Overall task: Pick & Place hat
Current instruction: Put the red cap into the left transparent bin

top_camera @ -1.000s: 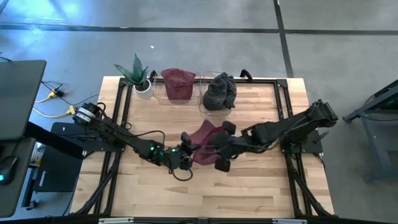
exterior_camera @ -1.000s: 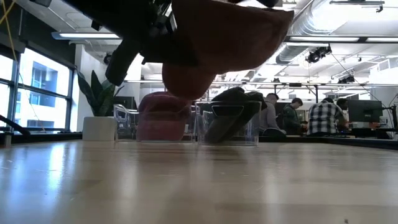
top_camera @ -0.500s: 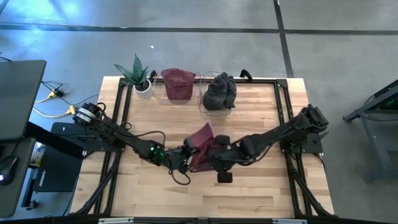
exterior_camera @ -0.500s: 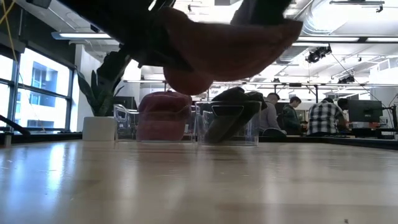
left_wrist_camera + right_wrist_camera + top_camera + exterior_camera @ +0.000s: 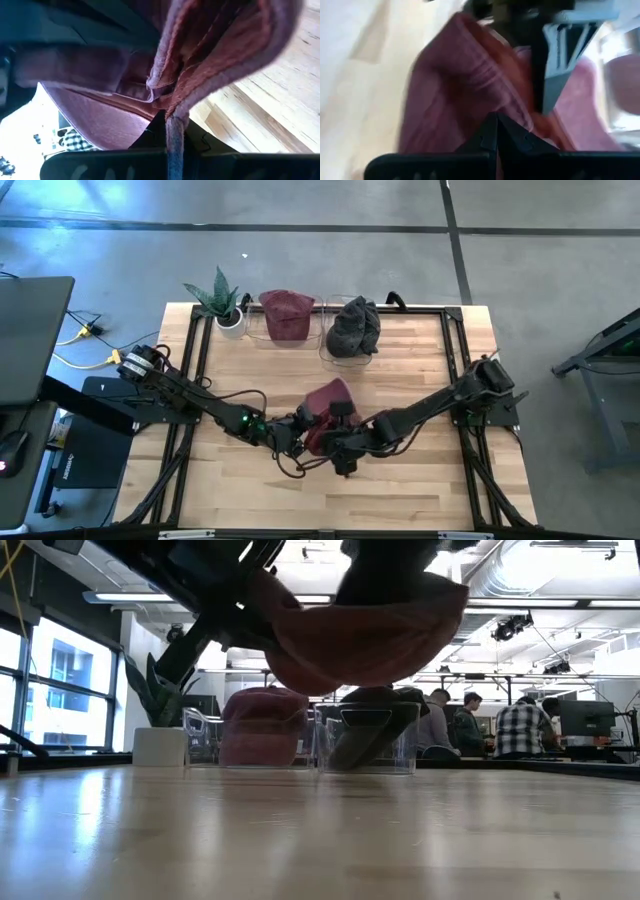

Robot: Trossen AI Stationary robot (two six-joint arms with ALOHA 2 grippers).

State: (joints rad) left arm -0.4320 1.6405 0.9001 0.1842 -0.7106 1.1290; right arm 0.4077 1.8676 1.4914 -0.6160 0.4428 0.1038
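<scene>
The red hat (image 5: 328, 402) hangs in the air above the middle of the table (image 5: 420, 480). The left hand (image 5: 298, 432) pinches its edge, and the right hand's shut fingers press against the hat.

Both my arms stretch low to mid-table, meeting there. My left gripper (image 5: 298, 434) is clamped shut on the hat's (image 5: 328, 400) edge. My right gripper (image 5: 340, 442) sits just beside it, fingers (image 5: 492, 135) pressed together against the same cloth.
</scene>
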